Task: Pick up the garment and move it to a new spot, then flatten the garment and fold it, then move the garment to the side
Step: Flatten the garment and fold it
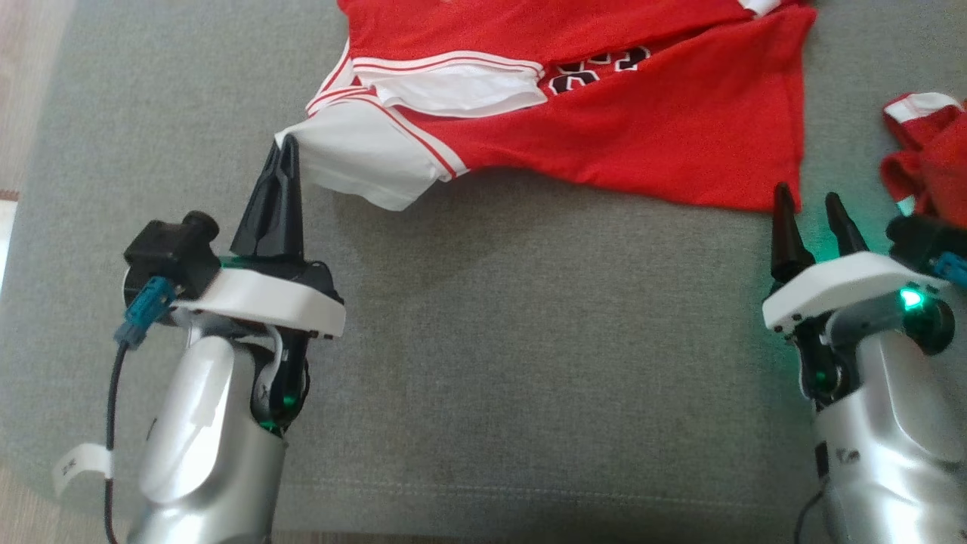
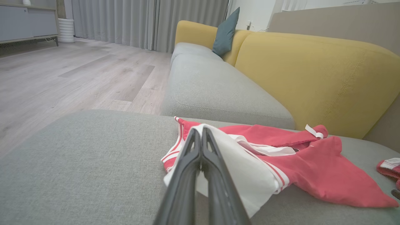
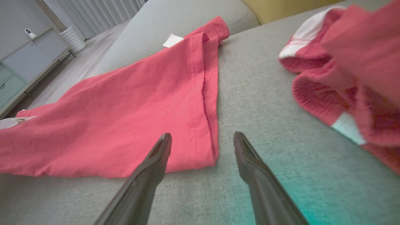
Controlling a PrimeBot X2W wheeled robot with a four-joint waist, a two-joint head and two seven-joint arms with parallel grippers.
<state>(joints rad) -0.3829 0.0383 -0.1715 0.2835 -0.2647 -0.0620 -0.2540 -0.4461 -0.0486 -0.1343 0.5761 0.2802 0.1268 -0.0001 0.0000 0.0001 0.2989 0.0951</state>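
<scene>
While the left claw pinches the white sleeve tip of the red shirt, closed tight on the cloth and lifting that corner a little, the right claw hangs wide apart and empty, close to the shirt's right hem corner on its near side; the shirt lies on the far part of the grey cushion, spread but rumpled, a white-trimmed fold across its chest; I'd call this the flattening step, early on; smoothing, folding and the move aside are all left to do; a second red bundle sits far right, apart from the shirt.
</scene>
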